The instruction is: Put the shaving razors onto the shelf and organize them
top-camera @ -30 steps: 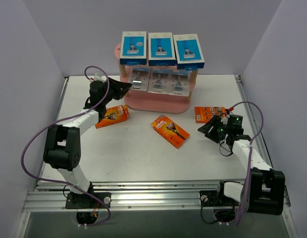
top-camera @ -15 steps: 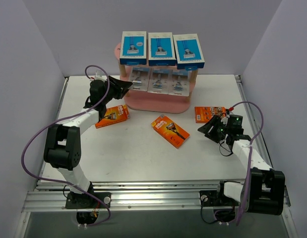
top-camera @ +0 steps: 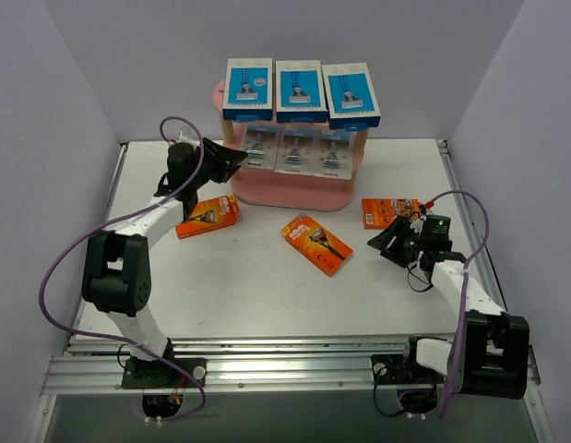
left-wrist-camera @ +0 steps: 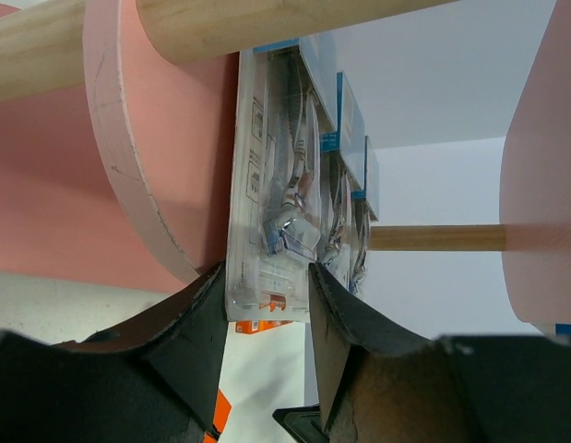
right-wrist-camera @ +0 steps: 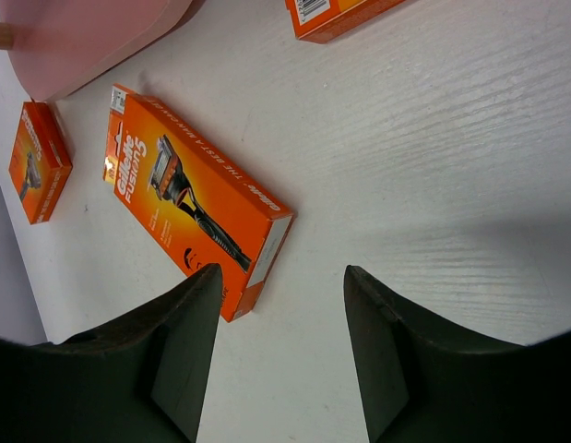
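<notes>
The pink shelf [top-camera: 290, 192] stands at the back centre. Three blue-and-white boxes [top-camera: 299, 90] lie on its top board. Three clear blister packs [top-camera: 297, 150] stand on the middle board. Three orange packs lie on the table: left [top-camera: 208, 216], middle [top-camera: 316, 245], right [top-camera: 390, 212]. My left gripper [top-camera: 237, 162] is at the shelf's left end. In the left wrist view it [left-wrist-camera: 267, 269] is opening around the near end of the leftmost blister pack [left-wrist-camera: 271, 185]. My right gripper [top-camera: 388, 242] is open and empty over bare table [right-wrist-camera: 283, 272], right of the middle orange pack [right-wrist-camera: 188, 198].
The shelf's wooden posts [left-wrist-camera: 433, 237] and pink boards [left-wrist-camera: 147, 166] close in around the left gripper. Purple walls enclose the table on three sides. The left orange pack [right-wrist-camera: 38, 161] and the shelf's bottom board [right-wrist-camera: 91, 28] show in the right wrist view.
The left gripper has opened slightly at the shelf's left end. The right arm has barely moved. The packs lie where they were.
</notes>
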Tool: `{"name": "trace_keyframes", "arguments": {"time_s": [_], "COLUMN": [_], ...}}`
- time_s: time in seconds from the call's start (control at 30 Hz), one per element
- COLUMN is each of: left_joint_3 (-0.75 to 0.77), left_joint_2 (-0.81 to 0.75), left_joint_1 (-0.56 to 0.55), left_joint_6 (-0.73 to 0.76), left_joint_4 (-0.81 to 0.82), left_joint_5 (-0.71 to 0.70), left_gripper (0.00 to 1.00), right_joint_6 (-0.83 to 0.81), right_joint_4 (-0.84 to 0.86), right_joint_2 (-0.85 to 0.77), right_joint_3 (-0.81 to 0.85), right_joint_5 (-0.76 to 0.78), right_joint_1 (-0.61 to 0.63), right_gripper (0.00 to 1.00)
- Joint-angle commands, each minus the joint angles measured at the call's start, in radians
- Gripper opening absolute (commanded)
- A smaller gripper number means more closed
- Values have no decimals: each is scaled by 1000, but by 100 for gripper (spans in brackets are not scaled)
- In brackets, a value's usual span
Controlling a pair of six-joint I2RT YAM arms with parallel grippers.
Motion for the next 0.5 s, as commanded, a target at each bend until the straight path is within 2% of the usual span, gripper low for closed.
{"name": "trace_keyframes", "arguments": {"time_s": [0.0, 0.47], "left_joint_3": [33, 117], "left_joint_2": [0, -11], "left_joint_1": [4, 6], "left_joint_6": [39, 142], "left_joint_4": [-80, -269], "left_joint_5": [10, -5], "left_gripper": [48, 49], "right_joint_6": [-5, -11], "right_joint_4": [17, 29], "right_joint_2": [2, -1], "right_joint_3": [-9, -28], "right_joint_5": [-3, 3], "right_joint_1": [-1, -1], "right_gripper": [51, 51]}}
